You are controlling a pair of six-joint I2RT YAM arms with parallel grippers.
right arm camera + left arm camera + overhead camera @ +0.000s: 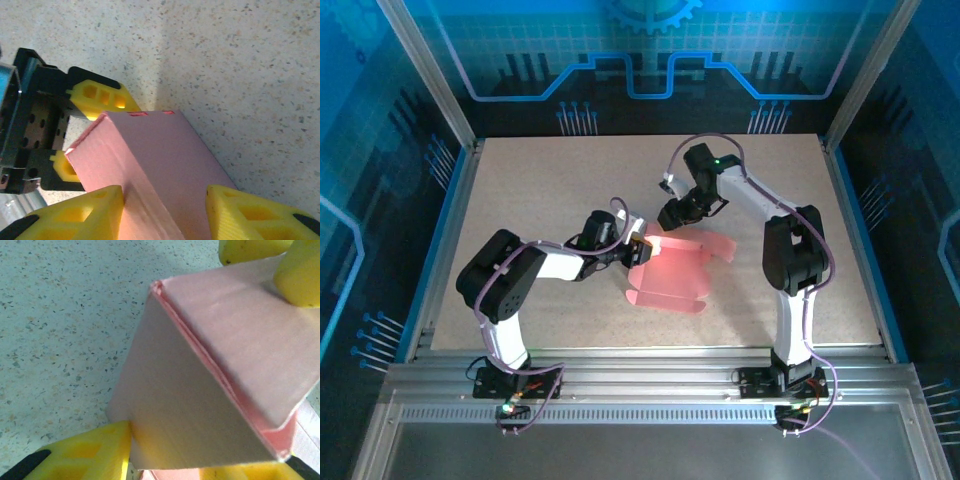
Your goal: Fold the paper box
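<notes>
Now the pink box point(670, 268) sits mid-table. The left gripper point(638, 252) pinches its 9 o'clock end, and the right gripper point(670, 215) is part open at its 12 o'clock edge.

Speckled beige table point(540, 190), aluminium frame posts point(425, 70) at the table's far corners, blue circuit-pattern back wall point(650, 50) behind the table, grooved metal rail point(650, 385) along the table's near edge, cool blue light
</notes>
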